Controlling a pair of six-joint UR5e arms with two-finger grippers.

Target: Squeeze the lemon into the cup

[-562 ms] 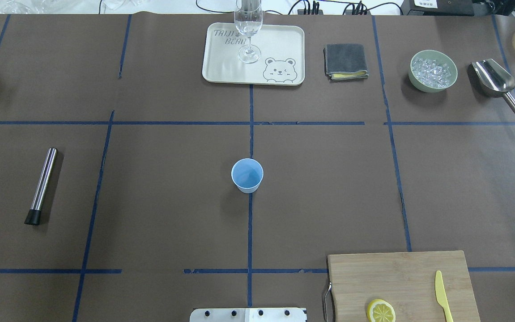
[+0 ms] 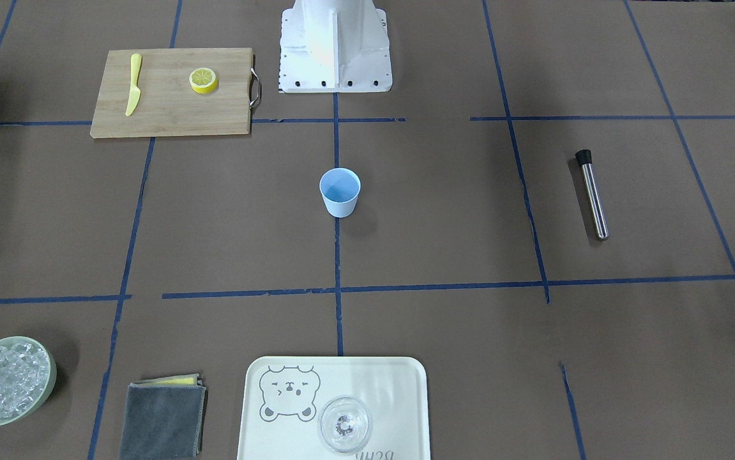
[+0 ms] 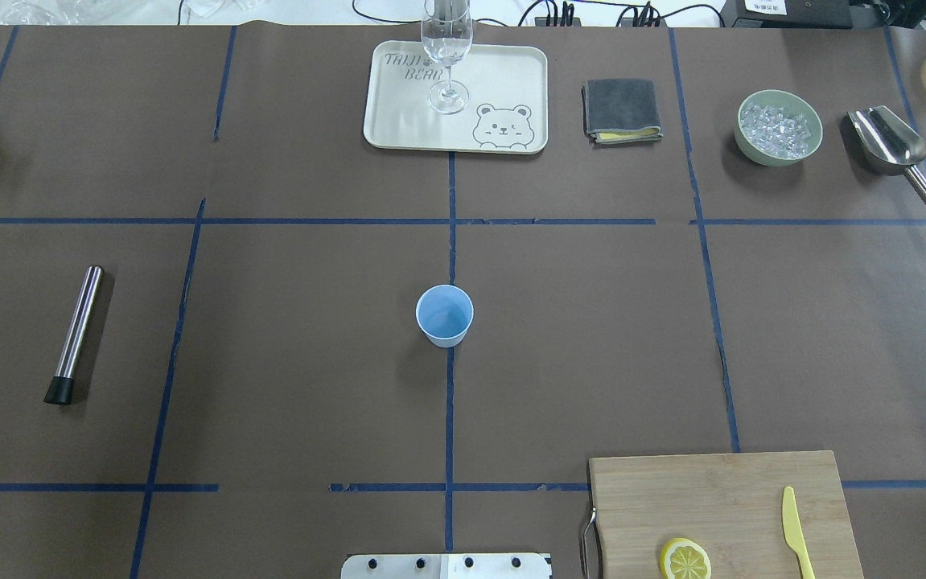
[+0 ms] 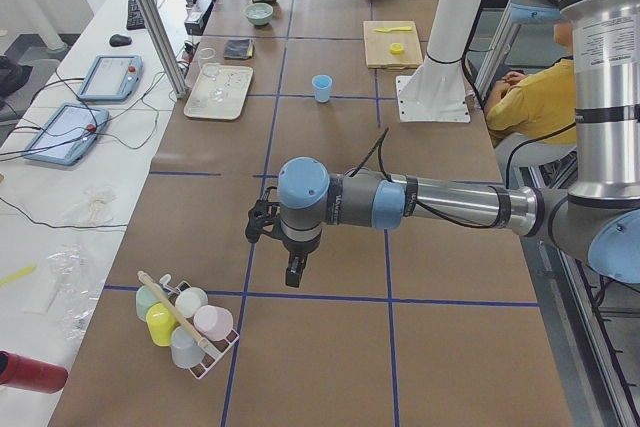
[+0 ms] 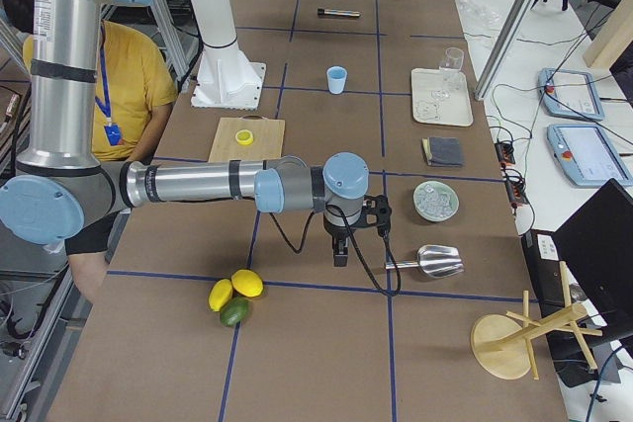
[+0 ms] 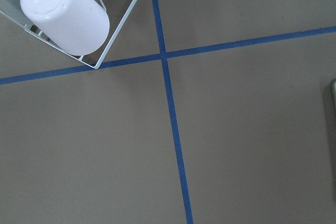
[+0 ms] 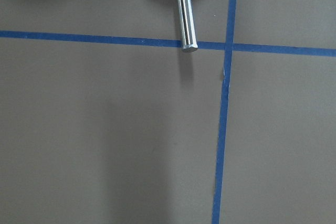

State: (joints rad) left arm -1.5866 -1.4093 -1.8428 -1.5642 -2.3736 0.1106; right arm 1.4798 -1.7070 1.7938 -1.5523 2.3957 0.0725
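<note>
The lemon (image 3: 685, 560) lies cut face up on the wooden cutting board (image 3: 720, 490) at the lower right of the overhead view. A yellow knife (image 3: 794, 532) lies near it on the same board. The cup (image 3: 445, 315) stands upright at the centre of the brown surface (image 3: 269, 362), on a blue tape line and well apart from the board.

Along the top edge of the overhead view sit four groups of things:
- a bear-printed tray (image 3: 511, 80) carrying a clear glass (image 3: 447, 48)
- a folded grey cloth (image 3: 622, 110)
- a green bowl of ice (image 3: 779, 127)
- a metal scoop (image 3: 889, 145)

A steel rod with a black tip (image 3: 76, 334) lies at mid left.

The left end effector (image 4: 293, 277) appears only in the exterior left view, lower centre. It hangs above the surface near a rack of cups (image 4: 190, 322). Whether it is spread or pressed together cannot be told.

The right end effector (image 5: 340, 254) appears only in the exterior right view, at centre. It points down near the scoop, and its state likewise cannot be told.
</note>
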